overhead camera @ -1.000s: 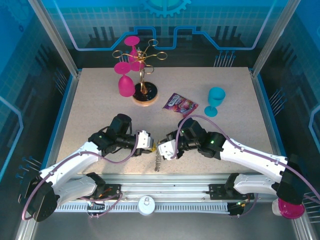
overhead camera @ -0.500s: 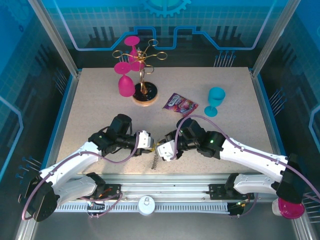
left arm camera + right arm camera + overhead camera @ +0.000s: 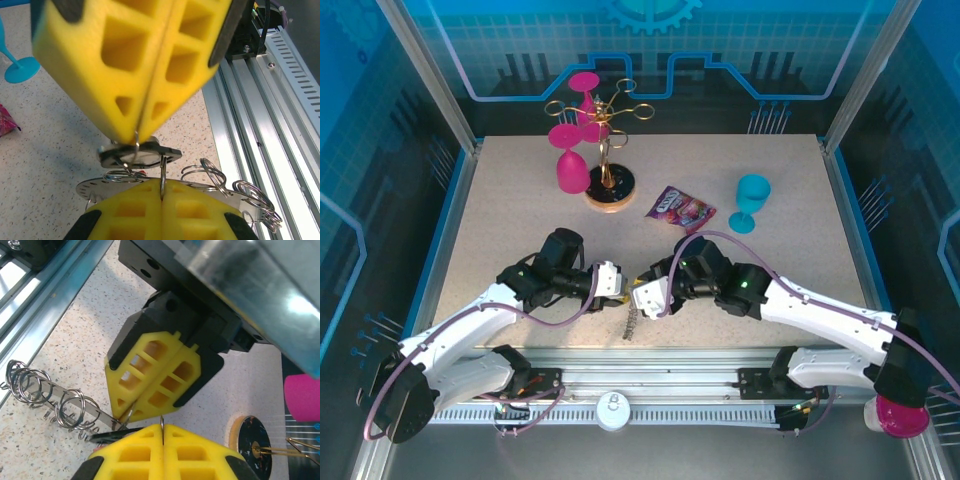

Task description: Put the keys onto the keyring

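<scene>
No text, number or brand can be read. The purple packet (image 3: pixel 681 209), lying toward the far edge of the table (image 3: pixel 510 210) and a little right of centre, carries pale print on its face, too small to make out. The blue back panel (image 3: pixel 740 40) behind the table's far edge bears a gear-shaped emblem (image 3: pixel 651 12) at top centre.
</scene>
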Tool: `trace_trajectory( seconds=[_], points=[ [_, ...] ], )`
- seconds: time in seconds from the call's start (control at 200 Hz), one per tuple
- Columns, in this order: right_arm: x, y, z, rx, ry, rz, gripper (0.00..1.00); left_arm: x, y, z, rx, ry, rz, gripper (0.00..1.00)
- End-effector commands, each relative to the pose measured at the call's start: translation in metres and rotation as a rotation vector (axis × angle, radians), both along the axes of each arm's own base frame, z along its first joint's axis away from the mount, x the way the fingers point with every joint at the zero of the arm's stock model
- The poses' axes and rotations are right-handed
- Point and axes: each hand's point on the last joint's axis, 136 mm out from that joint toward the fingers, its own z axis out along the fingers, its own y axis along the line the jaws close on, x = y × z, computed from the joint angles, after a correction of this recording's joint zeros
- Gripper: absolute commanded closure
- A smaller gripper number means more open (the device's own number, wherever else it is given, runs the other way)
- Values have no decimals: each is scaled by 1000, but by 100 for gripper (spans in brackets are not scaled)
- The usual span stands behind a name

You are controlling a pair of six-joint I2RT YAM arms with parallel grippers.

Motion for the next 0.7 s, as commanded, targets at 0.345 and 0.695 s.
trace_trajectory(
  seconds=[0.345,0.695],
  points=[
    [-11,1,-13,-11,66,42,100,-8,-7,26,-75,-45,-69,100],
    [-14,0,-19,-39,83,59,100,-8,-7,27,-77,-46,-68,100]
  ],
)
